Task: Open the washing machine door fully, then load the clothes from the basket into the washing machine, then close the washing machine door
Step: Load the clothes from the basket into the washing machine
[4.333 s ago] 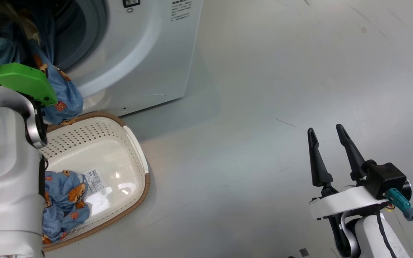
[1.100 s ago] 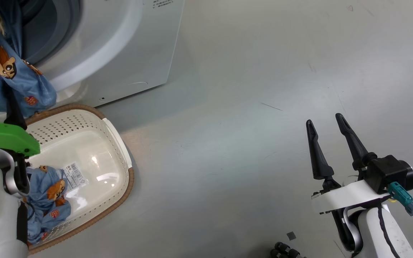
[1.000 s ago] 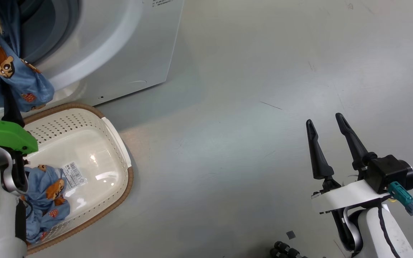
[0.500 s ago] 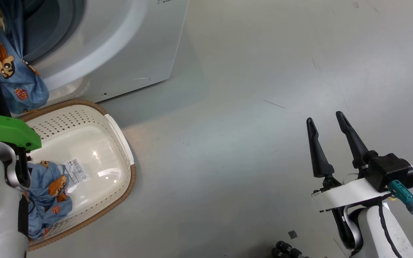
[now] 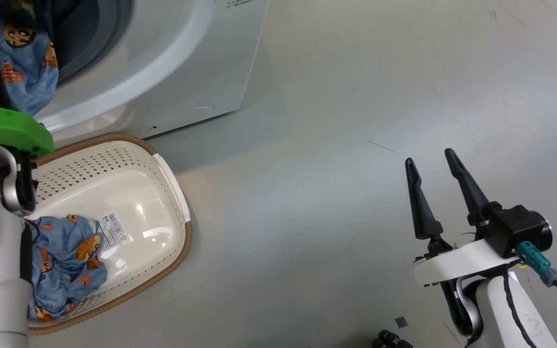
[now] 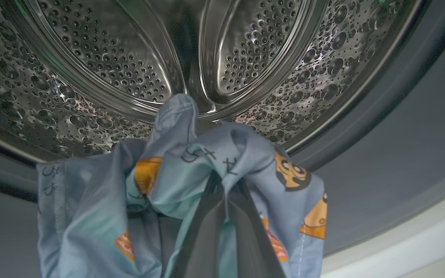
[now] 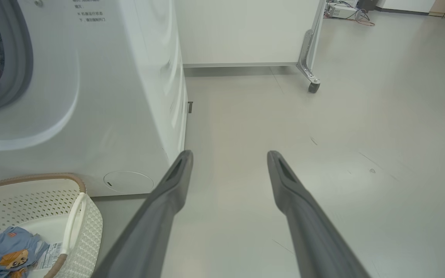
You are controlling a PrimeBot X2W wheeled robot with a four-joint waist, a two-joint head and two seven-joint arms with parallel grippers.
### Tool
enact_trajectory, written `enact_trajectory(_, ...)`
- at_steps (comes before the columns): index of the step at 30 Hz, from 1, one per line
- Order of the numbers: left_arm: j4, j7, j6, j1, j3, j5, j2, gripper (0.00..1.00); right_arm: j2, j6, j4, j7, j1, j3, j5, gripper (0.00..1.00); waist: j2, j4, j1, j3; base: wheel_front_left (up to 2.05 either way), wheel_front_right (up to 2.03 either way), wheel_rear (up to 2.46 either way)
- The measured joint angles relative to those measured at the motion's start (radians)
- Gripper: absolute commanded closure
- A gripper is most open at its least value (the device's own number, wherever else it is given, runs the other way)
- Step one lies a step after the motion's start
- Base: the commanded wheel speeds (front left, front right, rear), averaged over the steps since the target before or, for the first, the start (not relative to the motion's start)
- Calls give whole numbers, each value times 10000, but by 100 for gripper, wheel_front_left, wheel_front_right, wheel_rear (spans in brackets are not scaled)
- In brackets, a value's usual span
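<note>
Since the washing machine (image 5: pixel 196 77) stands open, loading looks like the step in hand; the basket (image 5: pixel 174 193) just beside its front has more clothes (image 5: pixel 65 261) bunched in its near-left corner. Left gripper (image 6: pixel 224 193) is clamped on one blue bear garment (image 6: pixel 191 154) at the drum (image 6: pixel 222 58) mouth, while the right gripper (image 5: pixel 429 157) is spread wide and holding nothing. Next move likely needs a push past the gasket (image 6: pixel 381 127) before release, or the cloth hangs over the lip

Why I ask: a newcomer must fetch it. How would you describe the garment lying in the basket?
Find the white washing machine; the cream perforated basket stands before it. In its near corner, beside a barcode sticker, lies a crumpled blue bear-print garment, loose, unlike its twin pinched in the left hand.
</note>
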Motion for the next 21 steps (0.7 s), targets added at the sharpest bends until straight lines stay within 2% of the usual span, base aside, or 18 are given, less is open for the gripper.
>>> enact_trajectory(9, 395, 683, 337, -544, 128, 307, 936, 100, 4, 2, 77, 0, -1, 635, 420, 0, 0, -432, 0, 23, 0, 0, 0)
enact_trajectory(15, 418, 1147, 552, -1539, 140, 779, 1603, 100, 4, 2, 90, 0, 16, 913, 623, 0, 0, -850, 0, 278, 0, 0, 0)
enact_trajectory(21, 523, 1452, 685, -2164, 96, 924, 1948, 100, 12, -2, 42, 0, 15, 1049, 826, 0, 0, -1214, 0, 689, 0, 0, 0)
